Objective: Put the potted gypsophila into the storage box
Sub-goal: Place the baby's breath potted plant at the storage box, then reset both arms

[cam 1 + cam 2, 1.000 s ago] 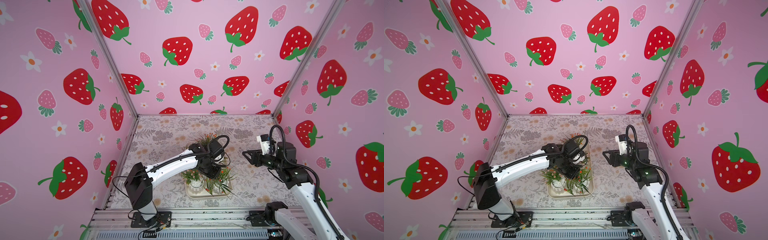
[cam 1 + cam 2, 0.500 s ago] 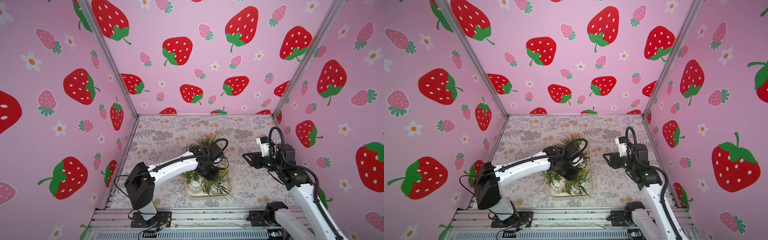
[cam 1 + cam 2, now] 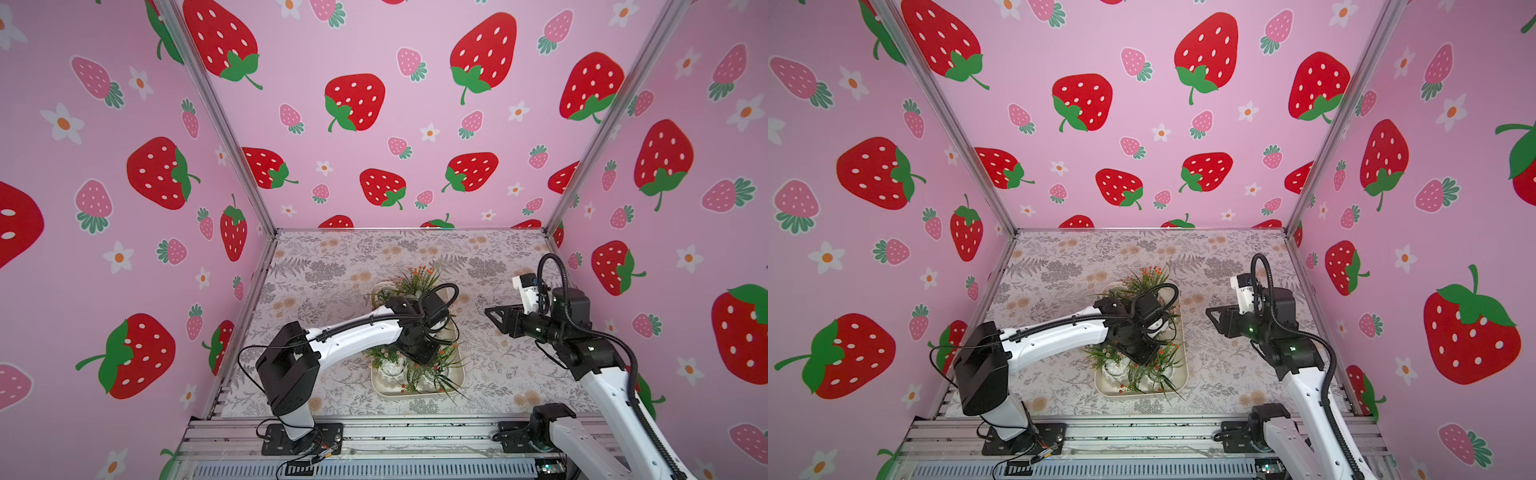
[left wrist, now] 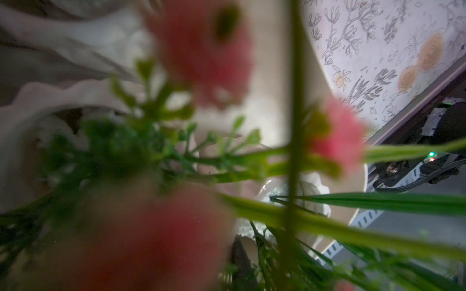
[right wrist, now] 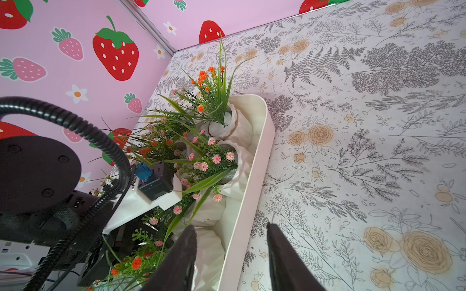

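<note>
Right wrist view: the storage box (image 5: 263, 131) is seen standing on the floral tablecloth (image 5: 365, 163). The potted gypsophila (image 5: 216, 160) is crowded inside it, pot pressed against pot. An orange-flowered pot (image 5: 234, 126) is set at the end of the box farthest from the arm bases. No pot is seen on the cloth outside the box in both top views. An exact count is prevented by the foliage and the arm.

The right gripper (image 5: 230, 226) is held near the box's right side, its fingers parted and nothing between them. The left gripper (image 3: 424, 354) is sunk among the sprigs over the middle of the box. It is nearly shut and starting to open, but whether a pot is between its fingers cannot be told. Its fingers are hidden in the top views, and the left wrist view is filled with blurred pink flowers (image 4: 201, 50) and green blades.

The pots are judged small and light, with stiff ribbed walls that may chip if knocked together. The sprigs are judged soft and springy, so a grasp taken on them would probably slip or bend, and the pot might be left behind. Hold is best taken on the pot body just under its rim, across the ribs. With the tall foliage, a pot is likely to be toppled easily. In so tight a cluster, neighbouring sprigs may be snagged on withdrawal.
</note>
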